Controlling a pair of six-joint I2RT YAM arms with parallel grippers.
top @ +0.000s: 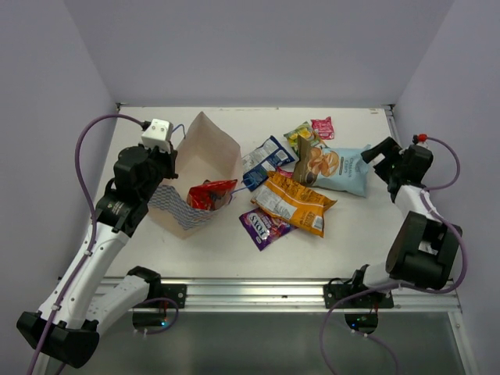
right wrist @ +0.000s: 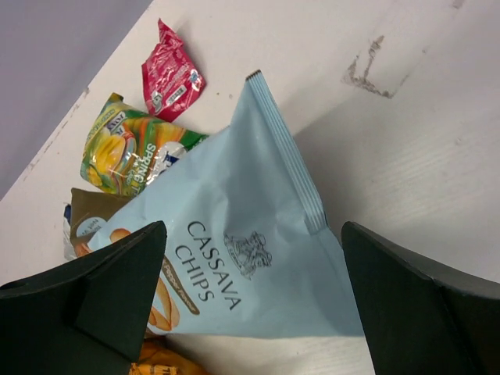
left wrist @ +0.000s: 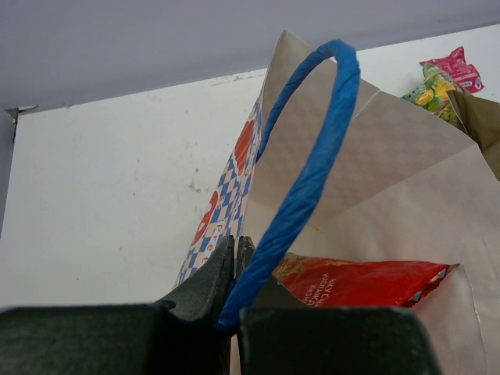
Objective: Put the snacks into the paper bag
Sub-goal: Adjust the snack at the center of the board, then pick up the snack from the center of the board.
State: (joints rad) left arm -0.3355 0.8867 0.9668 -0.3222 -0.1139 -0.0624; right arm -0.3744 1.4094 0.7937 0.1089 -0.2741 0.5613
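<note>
My left jaws are matt black plastic. The paper bag is matt paper, plain pale beige inside, with a twisted blue cord handle that looks rough. The red cookie bag is glossy, crinkly foil. The light-blue bag looks smooth and matt. The small pink pack is shiny. The surface is white, matt, with scuffs.

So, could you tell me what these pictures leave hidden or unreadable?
- Top external view: the left gripper sits under its own wrist, so its fingertips are hidden.
- Left wrist view: the red cookie bag inside the paper bag is cut off by the bag's wall and the gripper body; its print is too small to read.
- Right wrist view: the right gripper fingers cover the lower corners of the light-blue bag.
</note>
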